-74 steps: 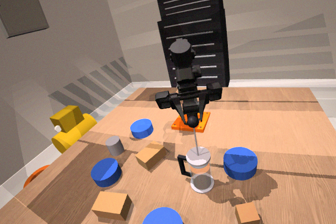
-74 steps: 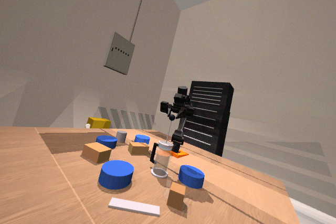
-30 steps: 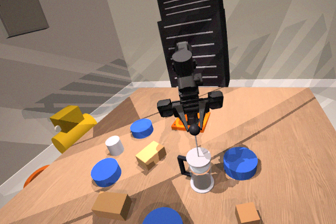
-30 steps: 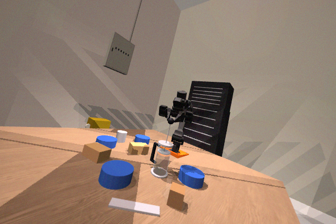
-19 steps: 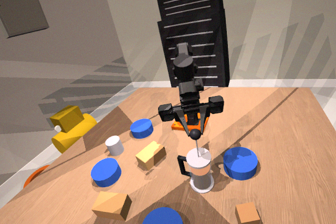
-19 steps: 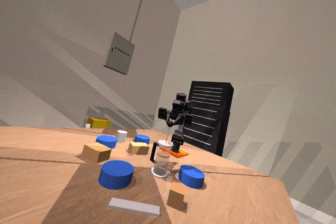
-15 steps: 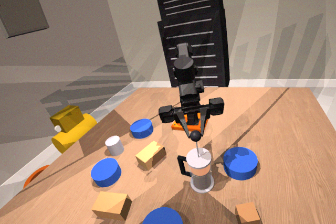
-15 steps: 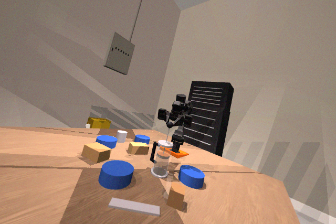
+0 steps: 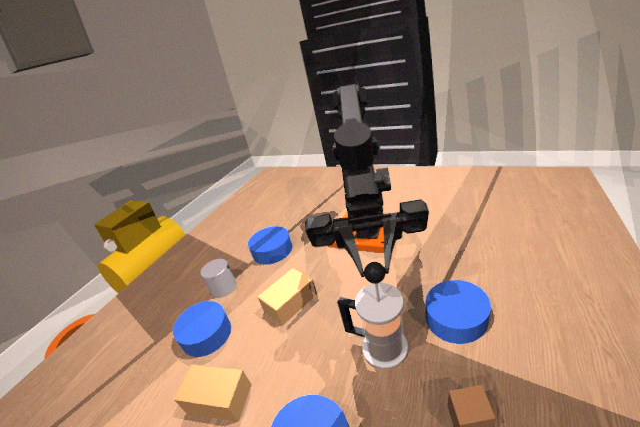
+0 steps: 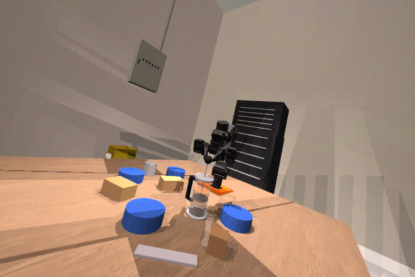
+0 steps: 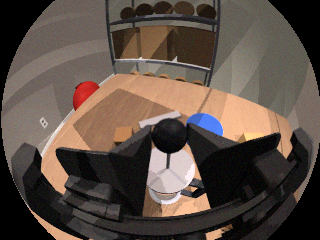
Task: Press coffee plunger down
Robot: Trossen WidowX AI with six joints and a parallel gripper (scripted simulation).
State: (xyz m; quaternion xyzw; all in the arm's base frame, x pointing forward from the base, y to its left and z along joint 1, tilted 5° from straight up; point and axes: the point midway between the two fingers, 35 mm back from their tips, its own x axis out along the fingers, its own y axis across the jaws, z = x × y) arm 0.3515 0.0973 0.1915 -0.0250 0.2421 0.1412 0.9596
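2 black fingers (image 9: 356, 257) of the gripper (image 9: 374, 268) pinch the round black plunger knob (image 9: 374, 271) at the centre of the top view, holding it. Its thin rod (image 9: 378, 291) shows only a short length above the grey lid (image 9: 378, 305) of the coffee press (image 9: 381, 328), which stands upright on the wooden table (image 9: 542, 277) in the lower middle of the frame. 1 blue cylinder (image 9: 458, 310) sits just right of the press and a yellow block (image 9: 285, 295) lies to its left.
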